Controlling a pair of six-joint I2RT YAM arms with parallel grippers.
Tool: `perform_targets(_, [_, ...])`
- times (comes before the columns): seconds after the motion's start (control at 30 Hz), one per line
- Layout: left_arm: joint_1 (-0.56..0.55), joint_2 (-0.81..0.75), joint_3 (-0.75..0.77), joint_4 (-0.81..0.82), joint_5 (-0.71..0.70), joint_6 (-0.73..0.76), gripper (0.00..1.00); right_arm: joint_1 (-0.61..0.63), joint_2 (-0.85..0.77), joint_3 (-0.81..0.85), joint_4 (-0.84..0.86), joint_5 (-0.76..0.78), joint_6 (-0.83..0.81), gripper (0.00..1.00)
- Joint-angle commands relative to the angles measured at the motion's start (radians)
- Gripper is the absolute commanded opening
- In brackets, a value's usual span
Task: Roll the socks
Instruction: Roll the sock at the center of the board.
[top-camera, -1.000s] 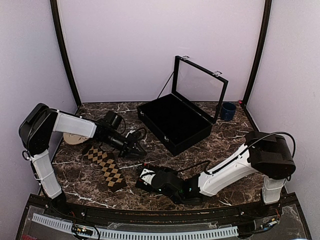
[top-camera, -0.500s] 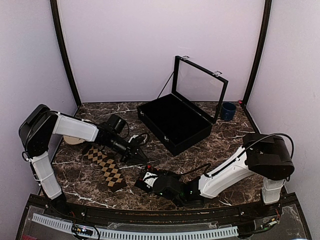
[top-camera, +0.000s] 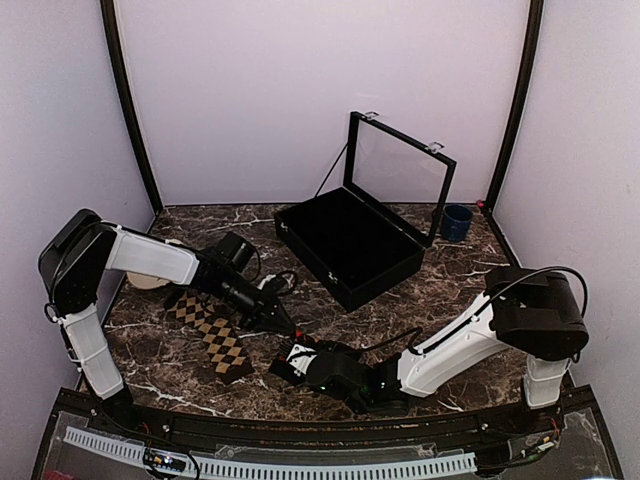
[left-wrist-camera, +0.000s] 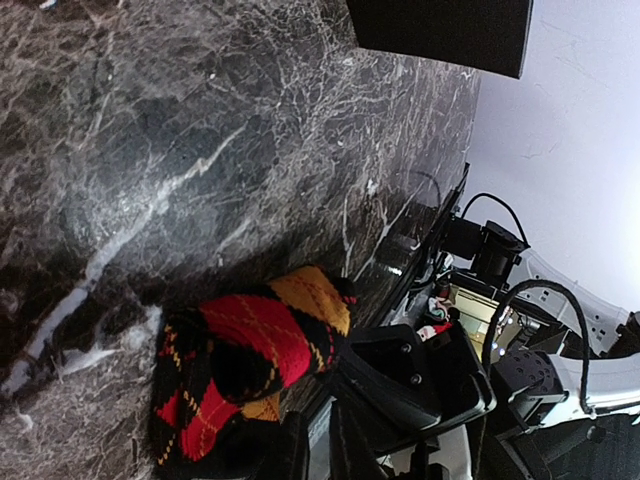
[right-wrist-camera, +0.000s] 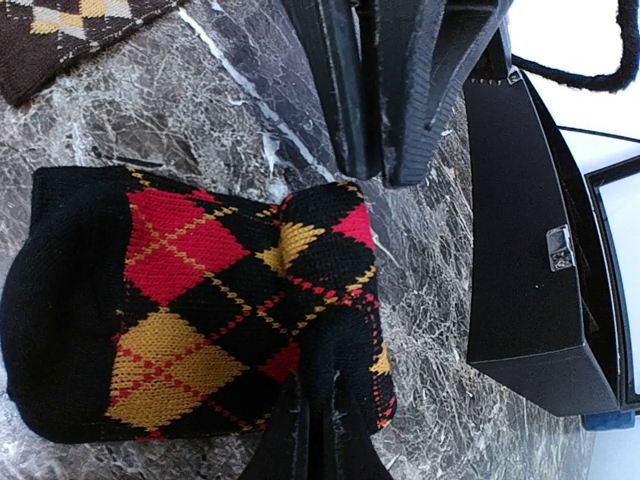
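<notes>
One sock is sitting bundled, one is waiting
Right gripper (right-wrist-camera: 315, 440) is clamping the bunched red-and-orange sock (right-wrist-camera: 200, 300) at the table (top-camera: 460, 265) front; whether left gripper (right-wrist-camera: 385, 170) is gripping cannot be told; tan sock (top-camera: 210, 330) is lying flat, unrolled.

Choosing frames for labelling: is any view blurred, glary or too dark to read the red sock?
Right wrist: red sock crisp, diamonds clear, top-right corner washed white. Left wrist: sock sharp enough, wall blown out. Top external: even light, no blur, but the sock is small and lost among dark parts.
</notes>
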Motion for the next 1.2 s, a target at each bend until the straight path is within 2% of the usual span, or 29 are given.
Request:
perform_targets(0.0, [-0.006, 0.000, 0.002, -0.037, -0.046, 0.021, 0.12, 0.010, 0.016, -0.007, 0.018, -0.016, 0.018, 0.00])
perform_targets(0.53, [-0.006, 0.049, 0.049, -0.047, -0.071, 0.016, 0.12, 0.011, 0.019, -0.003, 0.009, -0.045, 0.036, 0.00])
perform_targets(0.7, [-0.045, 0.075, 0.066, -0.052, -0.079, 0.020, 0.13, 0.010, 0.019, -0.004, 0.001, -0.049, 0.041, 0.00])
perform_targets(1.17, [-0.083, 0.123, 0.102, -0.156, -0.163, 0.073, 0.12, 0.009, 0.026, 0.003, -0.027, -0.059, 0.084, 0.00])
